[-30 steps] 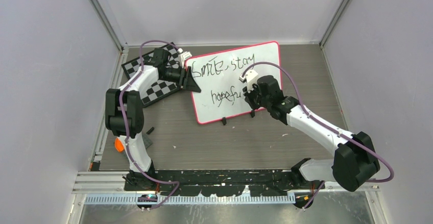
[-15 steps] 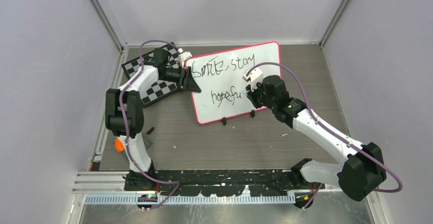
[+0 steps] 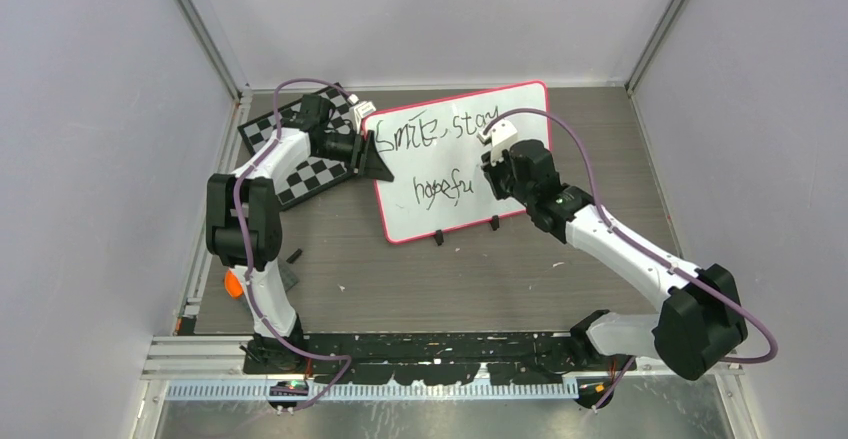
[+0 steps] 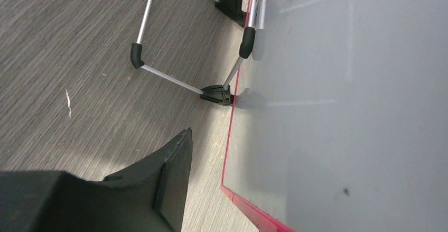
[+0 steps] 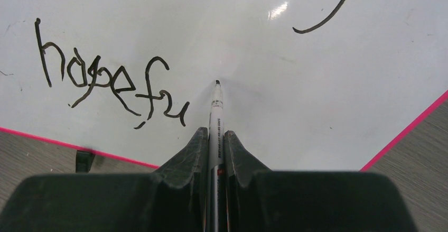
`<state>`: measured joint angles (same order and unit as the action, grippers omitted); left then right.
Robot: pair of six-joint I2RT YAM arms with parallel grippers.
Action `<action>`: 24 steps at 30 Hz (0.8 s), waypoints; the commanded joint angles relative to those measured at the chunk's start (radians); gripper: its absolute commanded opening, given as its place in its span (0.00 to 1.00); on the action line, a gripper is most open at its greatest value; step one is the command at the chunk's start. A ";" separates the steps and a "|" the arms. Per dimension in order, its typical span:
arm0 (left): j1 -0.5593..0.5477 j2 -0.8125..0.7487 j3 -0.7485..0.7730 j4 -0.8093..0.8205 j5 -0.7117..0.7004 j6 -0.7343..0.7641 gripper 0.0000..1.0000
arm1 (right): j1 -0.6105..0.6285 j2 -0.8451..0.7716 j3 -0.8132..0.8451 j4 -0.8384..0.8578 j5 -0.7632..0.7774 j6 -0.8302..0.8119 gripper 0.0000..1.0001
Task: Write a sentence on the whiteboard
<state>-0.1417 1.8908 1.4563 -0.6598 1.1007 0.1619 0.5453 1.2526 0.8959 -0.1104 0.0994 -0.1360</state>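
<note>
The whiteboard (image 3: 520, 119), framed in pink-red, lies tilted at the back middle, with two black feet on its near edge. The sentence reads "Smile, stay" (image 3: 440, 129) over "hopefu" (image 3: 440, 187), which also shows in the right wrist view (image 5: 105, 84). My right gripper (image 5: 215, 132) is shut on a white marker (image 5: 215, 113). The marker's black tip is held close to the board just right of "hopefu". In the top view the right gripper (image 3: 503, 181) is over the board's right part. My left gripper (image 3: 378, 156) is open at the board's left edge. One of its fingers (image 4: 171, 182) shows beside the frame (image 4: 231, 137); the other is hidden.
A black-and-white chessboard (image 3: 300, 154) lies under the left arm at the back left. A small orange object (image 3: 233, 284) and a small black piece (image 3: 294, 255) lie near the left arm's base. The board's wire stand legs (image 4: 169, 79) show on the table in the left wrist view.
My right gripper with the marker has shifted farther up the board. The writing looks the same. The left arm has not moved.
</note>
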 commanded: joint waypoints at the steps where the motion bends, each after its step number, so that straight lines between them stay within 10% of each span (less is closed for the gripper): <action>1: -0.006 -0.016 -0.009 0.007 -0.043 0.016 0.09 | -0.006 0.016 0.057 0.060 0.027 0.019 0.00; 24: -0.006 -0.017 -0.016 0.004 -0.042 0.023 0.09 | -0.006 -0.004 -0.047 -0.039 -0.038 -0.043 0.00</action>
<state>-0.1398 1.8904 1.4509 -0.6586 1.1038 0.1616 0.5453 1.2762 0.8768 -0.1371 0.0750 -0.1604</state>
